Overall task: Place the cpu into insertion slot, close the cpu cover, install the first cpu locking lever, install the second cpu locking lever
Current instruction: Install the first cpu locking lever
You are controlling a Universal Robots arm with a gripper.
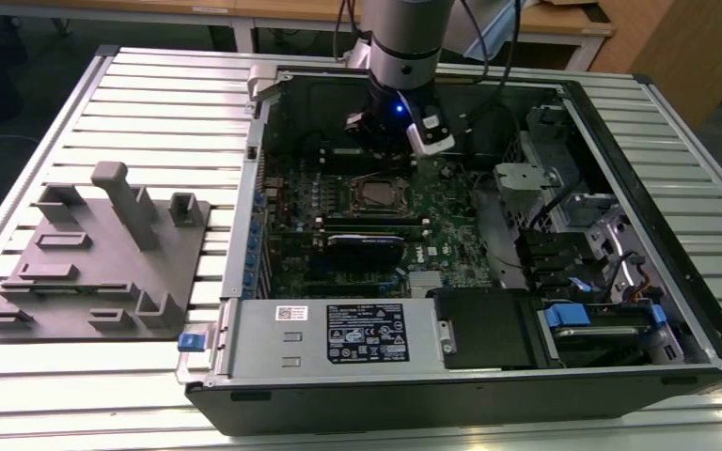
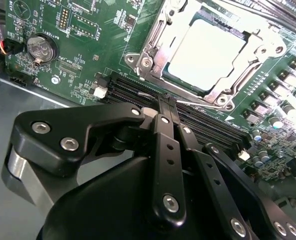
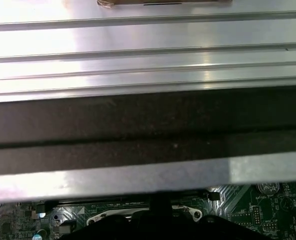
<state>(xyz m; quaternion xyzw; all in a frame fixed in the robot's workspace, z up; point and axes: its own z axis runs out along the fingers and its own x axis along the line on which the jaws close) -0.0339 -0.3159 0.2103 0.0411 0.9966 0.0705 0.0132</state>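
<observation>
Gripper (image 2: 166, 102) with fingers pressed together, nothing between them, tips hovering over the long black memory slots (image 2: 198, 120) just beside the insertion slot (image 2: 208, 55) in the second wrist view. The cpu (image 2: 205, 52) sits seated in that socket, pale face up, with the cpu cover (image 2: 155, 42) down around it, silver frame bordering the chip on all sides. A thin silver lever rod (image 2: 188, 101) runs along the socket edge nearest the fingertips; cannot tell whether it is latched. A round coin battery (image 2: 40, 47) sits on the green motherboard (image 2: 87, 30) well apart from the socket. In the exterior view the gripper (image 1: 393, 141) hangs below the grey arm (image 1: 401, 38), inside the open computer case (image 1: 662, 244), just past the far edge of the insertion slot (image 1: 376, 194). A black card (image 1: 364, 246) stands in the board nearer the camera, and a silver power supply (image 1: 323, 336) with a label lies along the case's near side. The case rests on a slatted metal table (image 1: 148, 103); a grey fixture plate (image 1: 98, 254) with upright blocks sits on the table at the exterior view's left. The first wrist view shows the case's wall (image 3: 137, 130) and table slats (image 3: 137, 40), with a strip of motherboard (image 3: 258, 210) below.
</observation>
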